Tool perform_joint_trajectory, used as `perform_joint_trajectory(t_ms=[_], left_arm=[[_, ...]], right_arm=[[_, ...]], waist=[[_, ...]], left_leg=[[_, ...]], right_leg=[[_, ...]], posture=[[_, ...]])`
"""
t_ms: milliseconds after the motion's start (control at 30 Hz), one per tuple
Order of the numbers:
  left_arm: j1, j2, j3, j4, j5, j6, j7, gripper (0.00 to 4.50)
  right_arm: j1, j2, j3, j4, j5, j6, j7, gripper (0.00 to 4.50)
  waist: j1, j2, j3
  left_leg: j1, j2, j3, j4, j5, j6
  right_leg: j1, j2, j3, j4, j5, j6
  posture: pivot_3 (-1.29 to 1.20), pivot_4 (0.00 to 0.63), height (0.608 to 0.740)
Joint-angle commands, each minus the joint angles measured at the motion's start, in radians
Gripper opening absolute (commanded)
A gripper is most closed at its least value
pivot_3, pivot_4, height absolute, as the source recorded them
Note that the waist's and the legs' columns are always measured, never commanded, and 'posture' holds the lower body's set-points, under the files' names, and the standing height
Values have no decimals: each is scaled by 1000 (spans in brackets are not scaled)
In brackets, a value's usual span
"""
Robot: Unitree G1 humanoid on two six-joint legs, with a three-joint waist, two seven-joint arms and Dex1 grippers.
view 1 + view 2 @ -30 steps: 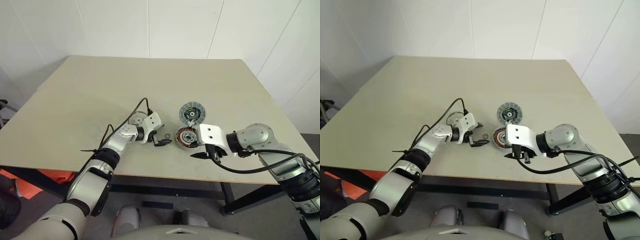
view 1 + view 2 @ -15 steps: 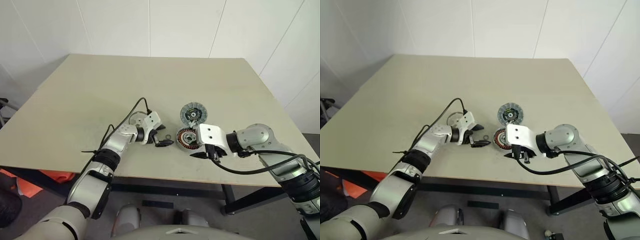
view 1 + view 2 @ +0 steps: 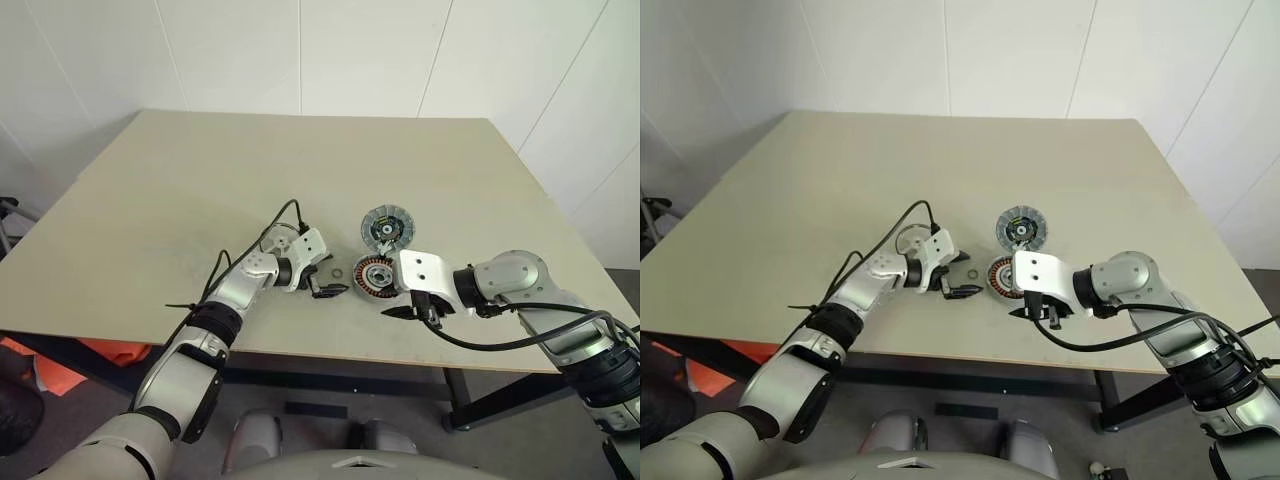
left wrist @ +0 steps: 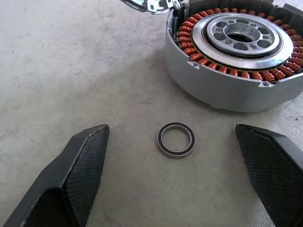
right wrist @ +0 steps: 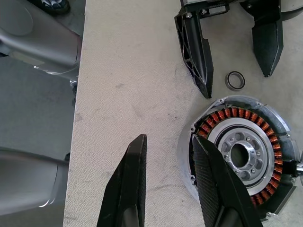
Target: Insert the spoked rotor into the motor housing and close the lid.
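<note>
The motor housing (image 3: 373, 277), a squat ring with copper windings around a silver hub, sits on the table near its front edge. Just behind it lies the lid (image 3: 384, 226), a grey ribbed disc with a green-and-black centre. The spoked rotor (image 3: 278, 240), shiny silver, lies behind my left wrist and is partly hidden by it. My left gripper (image 4: 170, 128) is open and low over the table, its fingers straddling a small dark ring (image 4: 176, 139) left of the housing. My right gripper (image 5: 169, 138) is part open at the housing's rim, one finger over the windings and the other in front of the rim.
The table's front edge (image 3: 400, 358) runs close under my right gripper. Cables trail from both wrists over the table. Wide bare tabletop (image 3: 300, 160) stretches behind the parts.
</note>
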Motion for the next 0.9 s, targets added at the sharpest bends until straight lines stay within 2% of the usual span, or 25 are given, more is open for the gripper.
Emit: perform_joint_trajectory(t_ms=[33, 267, 367, 467, 767, 900], left_arm=[[1, -8, -15, 36, 25, 5, 25, 4500], [-4, -13, -5, 35, 14, 16, 25, 4500], [-8, -15, 0, 41, 13, 17, 29, 3900], [-7, -16, -2, 36, 14, 21, 26, 2982], [3, -11, -2, 9, 6, 37, 4, 2982], [9, -6, -2, -12, -3, 61, -17, 2115]], right_arm=[[-7, -7, -30, -26, 1, -10, -12, 1672], [-10, -6, -26, -19, -5, -13, -18, 1672], [-9, -7, -26, -20, -4, -13, -20, 1714], [-6, -9, -29, -23, -1, -13, -21, 1714], [-6, -13, -31, -23, -3, -14, -22, 1714], [-12, -8, -28, -20, -4, -14, -24, 1714]], waist=[[-1, 0, 0], [-1, 0, 0], [-1, 1, 0], [-2, 1, -1], [0, 4, -3], [-3, 4, -3]], left_leg=[[0, 0, 0, 0, 0, 0], [0, 1, 0, 0, 2, -1], [0, 1, 0, -1, 1, -1], [-1, 1, 1, -3, 1, -1], [-2, 0, 1, -7, 1, 0], [-2, 0, 1, -8, 1, 0]], right_leg=[[1, 0, 0, -1, 0, 1], [1, 0, 0, -6, 0, 2], [2, 0, 0, -7, 0, 2], [2, 0, 0, -8, 0, 2], [2, 0, 0, -9, 1, 2], [2, 0, 0, -10, 1, 2]], posture=[[0, 0, 740], [0, 0, 740], [0, 0, 740], [0, 0, 740], [0, 0, 740], [0, 0, 740]])
